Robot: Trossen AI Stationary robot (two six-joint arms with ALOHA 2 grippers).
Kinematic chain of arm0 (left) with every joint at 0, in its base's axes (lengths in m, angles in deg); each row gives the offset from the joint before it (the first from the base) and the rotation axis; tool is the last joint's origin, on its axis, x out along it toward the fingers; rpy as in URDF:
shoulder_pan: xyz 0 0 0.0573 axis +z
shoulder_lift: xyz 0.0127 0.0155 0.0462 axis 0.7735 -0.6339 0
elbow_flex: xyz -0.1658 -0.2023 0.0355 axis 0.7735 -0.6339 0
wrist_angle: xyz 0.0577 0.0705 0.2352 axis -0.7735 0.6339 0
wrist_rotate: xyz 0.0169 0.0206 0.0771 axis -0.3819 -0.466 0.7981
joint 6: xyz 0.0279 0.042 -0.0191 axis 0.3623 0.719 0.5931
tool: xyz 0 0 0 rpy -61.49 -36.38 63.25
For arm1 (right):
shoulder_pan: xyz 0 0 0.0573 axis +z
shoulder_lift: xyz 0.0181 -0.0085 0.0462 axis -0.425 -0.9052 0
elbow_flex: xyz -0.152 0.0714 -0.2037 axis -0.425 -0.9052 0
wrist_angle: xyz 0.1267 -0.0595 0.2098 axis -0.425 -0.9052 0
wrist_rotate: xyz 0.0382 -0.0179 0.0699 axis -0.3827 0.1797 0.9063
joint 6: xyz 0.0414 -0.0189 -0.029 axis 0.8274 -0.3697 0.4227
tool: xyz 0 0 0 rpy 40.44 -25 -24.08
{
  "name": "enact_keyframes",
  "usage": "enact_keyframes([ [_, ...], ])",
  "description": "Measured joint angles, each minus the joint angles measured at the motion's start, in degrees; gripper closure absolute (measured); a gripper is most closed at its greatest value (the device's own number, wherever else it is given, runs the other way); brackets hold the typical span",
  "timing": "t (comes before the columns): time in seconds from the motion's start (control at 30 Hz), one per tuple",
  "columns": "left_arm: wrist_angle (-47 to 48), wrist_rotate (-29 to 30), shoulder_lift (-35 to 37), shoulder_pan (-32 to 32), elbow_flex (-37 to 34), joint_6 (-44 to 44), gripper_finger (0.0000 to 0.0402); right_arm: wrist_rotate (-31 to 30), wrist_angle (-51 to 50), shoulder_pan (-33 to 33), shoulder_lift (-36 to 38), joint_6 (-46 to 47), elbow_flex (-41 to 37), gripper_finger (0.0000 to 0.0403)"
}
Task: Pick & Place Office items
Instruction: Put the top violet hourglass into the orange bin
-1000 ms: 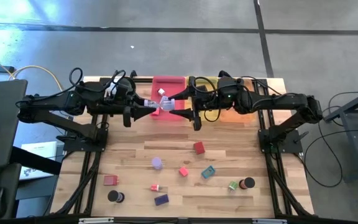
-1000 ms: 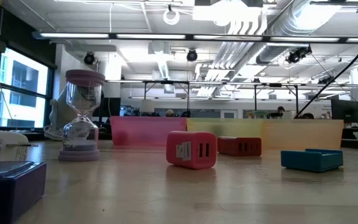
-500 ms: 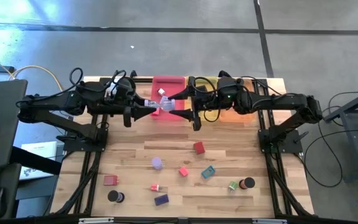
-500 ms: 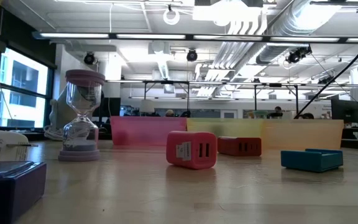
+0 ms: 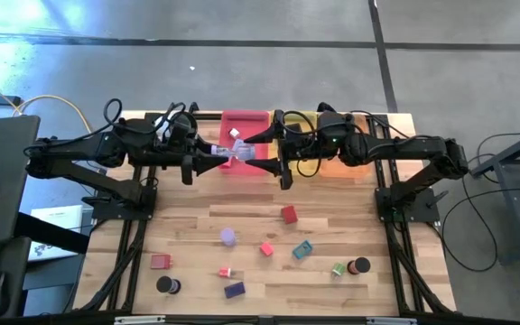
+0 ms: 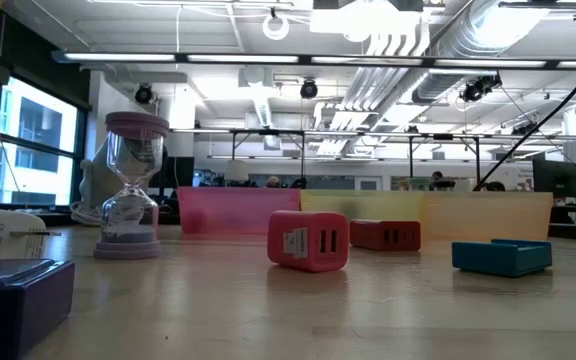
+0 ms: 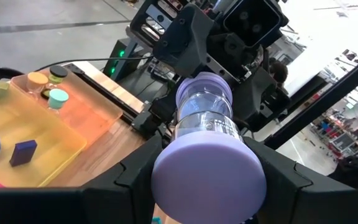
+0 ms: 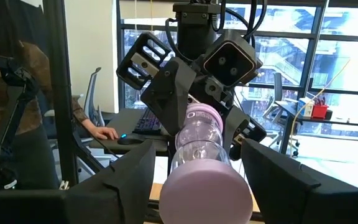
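Above the pink tray (image 5: 245,118), both hands (image 5: 227,155) (image 5: 256,155) clamp 1 hourglass (image 5: 243,153), table middle open.

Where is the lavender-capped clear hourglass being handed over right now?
In the high view, the lavender-capped clear hourglass hangs lying sideways between the left claw and right claw, over the front edge of the translucent pink tray at the table's far side.

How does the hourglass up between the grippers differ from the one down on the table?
The held hourglass lies sideways; the standing hourglass is upright. The held hourglass hangs between the left gripper and right gripper over the pink tray; the standing hourglass rests free on the table. Both have lavender caps and clear glass.
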Motion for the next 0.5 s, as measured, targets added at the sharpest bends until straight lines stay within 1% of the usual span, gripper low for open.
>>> enact_keyframes([
  [0.23, -0.1, -1.2, 0.0, 1.9, 0.0, -0.5, 0.0215, -1.3, 0.0, 0.0, 0.0, 0.0, 0.0, 0.0174],
  [0.37, -1.7, -3.9, 0.0, 3.3, 0.0, -1.0, 0.0215, -1.5, 0.2, -0.1, -0.3, -0.1, 0.0, 0.0174],
  [0.5, -1.9, -4.8, -0.3, 3.8, 0.0, -1.0, 0.0215, -1.4, 0.8, -0.1, -1.6, -0.1, 0.0, 0.0174],
])
